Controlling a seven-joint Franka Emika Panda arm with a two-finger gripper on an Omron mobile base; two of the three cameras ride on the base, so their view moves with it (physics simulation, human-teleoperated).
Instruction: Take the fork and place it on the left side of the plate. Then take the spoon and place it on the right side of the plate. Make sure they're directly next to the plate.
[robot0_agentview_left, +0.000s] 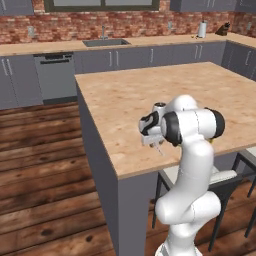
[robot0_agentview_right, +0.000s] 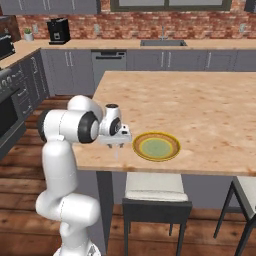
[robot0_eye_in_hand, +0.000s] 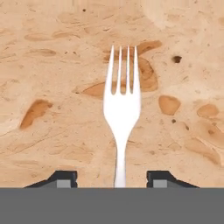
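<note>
A white robot arm leans over the near edge of a kitchen island counter (robot0_agentview_right: 210, 110), its tool (robot0_eye_in_hand: 112, 178) pointing straight down at the wood-grain top. Seen along the hand, the fork (robot0_eye_in_hand: 121, 109) lies flat on the counter, tines pointing away and handle running back between the two dark fingertips (robot0_eye_in_hand: 64, 178), which stand apart on either side of it without touching. The fork looks released, or about to be gripped; which of the two cannot be told from this alone. From the right base camera, the tool (robot0_agentview_right: 116, 146) hangs just beside the left rim of the plate (robot0_agentview_right: 175, 145), which sits close to the near edge of the counter. A thin sliver under the tool there is likely the fork, too small to be sure. If the fork does lie there, the first half of the job appears done or nearly so. The spoon has yet to be set on the plate's right side, where the counter is bare.
</note>
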